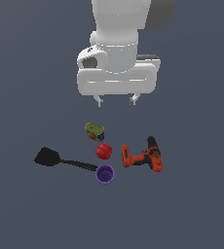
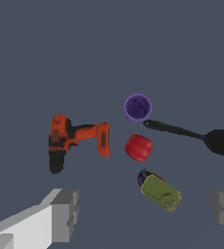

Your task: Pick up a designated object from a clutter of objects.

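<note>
The designated object is a small tin can [image 1: 94, 131] [image 2: 159, 190] with an olive-yellow top and dark blue sides, lying at the far side of the clutter of objects. My gripper [image 1: 116, 101] [image 2: 145, 211] hovers well above the surface, a little toward the exterior view's right of the can. Its fingers [image 2: 65, 214] are spread wide apart and nothing is between them. A red ball [image 1: 103, 151] [image 2: 139, 147] lies right next to the can, and a purple cup [image 1: 104, 174] [image 2: 137, 107] stands just past the ball.
A black spatula [image 1: 60, 159] [image 2: 201, 136] lies on the exterior view's left, its handle reaching toward the cup. An orange-and-black power drill [image 1: 144, 156] [image 2: 72, 141] lies on its side on the exterior view's right of the ball.
</note>
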Controlling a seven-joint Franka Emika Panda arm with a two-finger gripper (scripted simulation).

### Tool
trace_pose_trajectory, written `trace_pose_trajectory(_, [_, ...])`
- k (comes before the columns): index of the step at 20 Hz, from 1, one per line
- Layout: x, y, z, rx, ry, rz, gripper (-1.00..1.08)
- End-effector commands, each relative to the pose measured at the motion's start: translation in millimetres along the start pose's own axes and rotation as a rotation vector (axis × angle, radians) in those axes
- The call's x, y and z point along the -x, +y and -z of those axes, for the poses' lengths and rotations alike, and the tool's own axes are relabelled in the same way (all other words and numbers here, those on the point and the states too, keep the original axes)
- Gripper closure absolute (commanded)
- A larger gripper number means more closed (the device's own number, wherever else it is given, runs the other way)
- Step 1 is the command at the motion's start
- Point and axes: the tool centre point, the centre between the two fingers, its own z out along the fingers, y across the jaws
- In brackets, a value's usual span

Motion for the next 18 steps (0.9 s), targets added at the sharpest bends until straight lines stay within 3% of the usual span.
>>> trace_pose_trajectory(1, [0, 1, -3, 0.000, -0.001, 0.009, -0.92])
trace_pose_trajectory(18, [15, 29, -62, 0.000, -0.020, 0.237, -0.92])
